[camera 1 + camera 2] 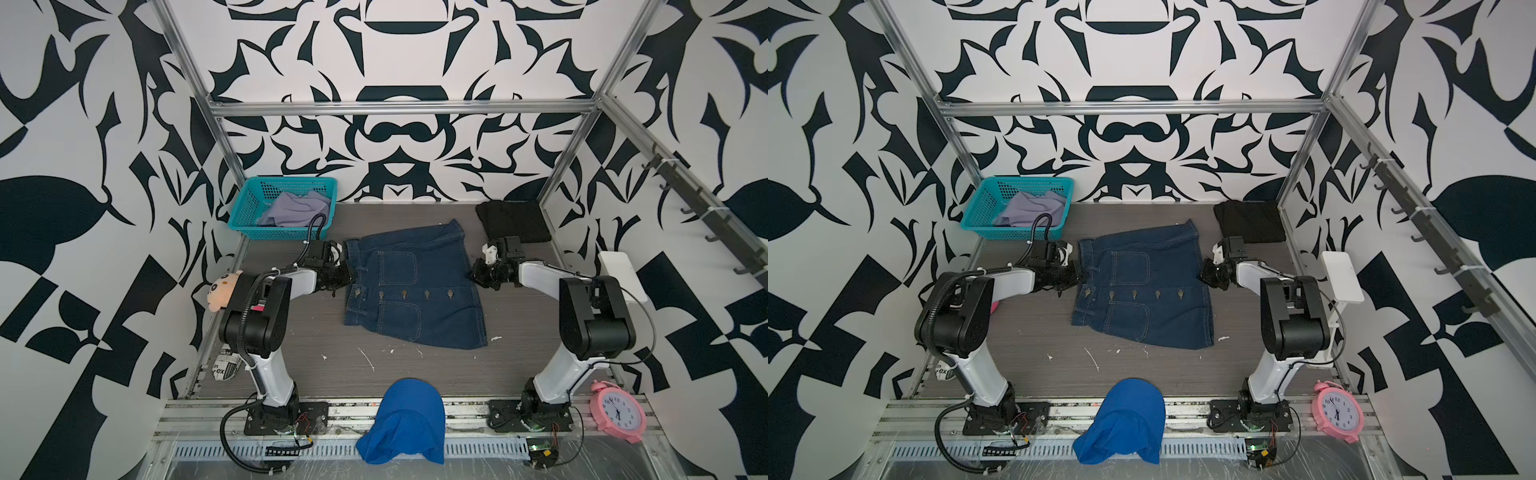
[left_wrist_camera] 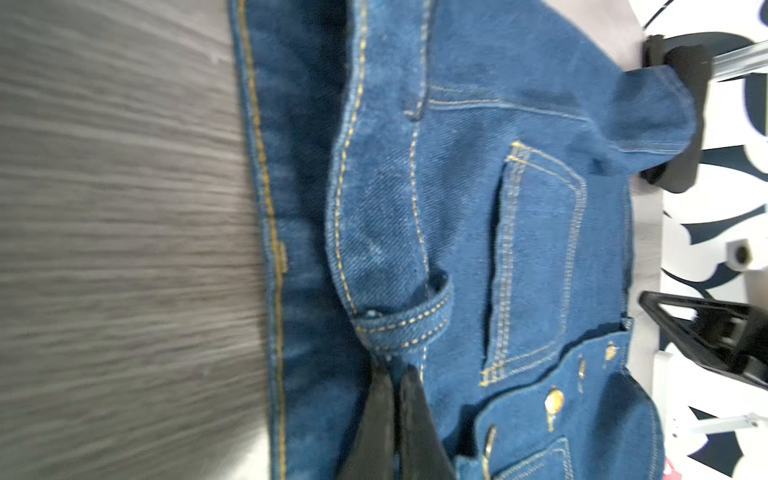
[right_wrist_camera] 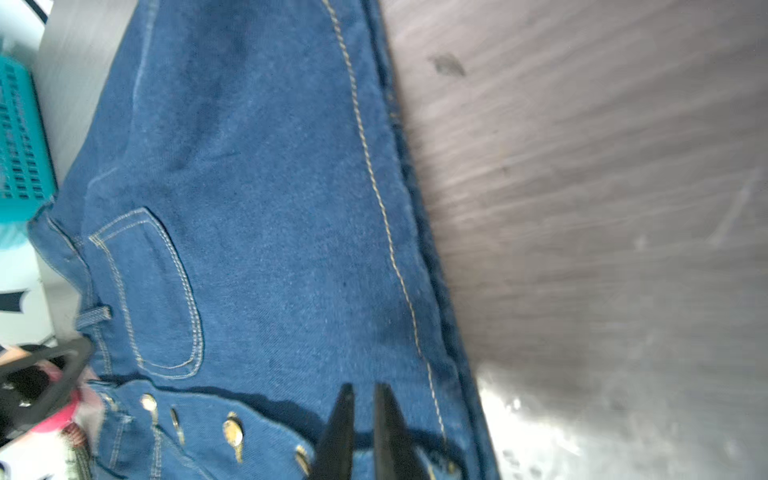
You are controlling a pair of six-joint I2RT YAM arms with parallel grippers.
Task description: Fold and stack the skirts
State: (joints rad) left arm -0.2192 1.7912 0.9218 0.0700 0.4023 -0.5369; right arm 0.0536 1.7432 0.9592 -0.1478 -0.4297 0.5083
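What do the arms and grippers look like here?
The left arm and right arm have white links between bulky black joint housings, on black base plates. The left gripper and right gripper have slim black tapered fingers. A ribbed black hose runs along the left arm; a thin black cable loops off the right.

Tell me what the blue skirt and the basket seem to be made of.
The denim skirt: looks like woven cotton denim, matte; twill weave, yellow contrast stitching and metal buttons show. The basket: probably moulded plastic, smooth teal, with lattice walls.
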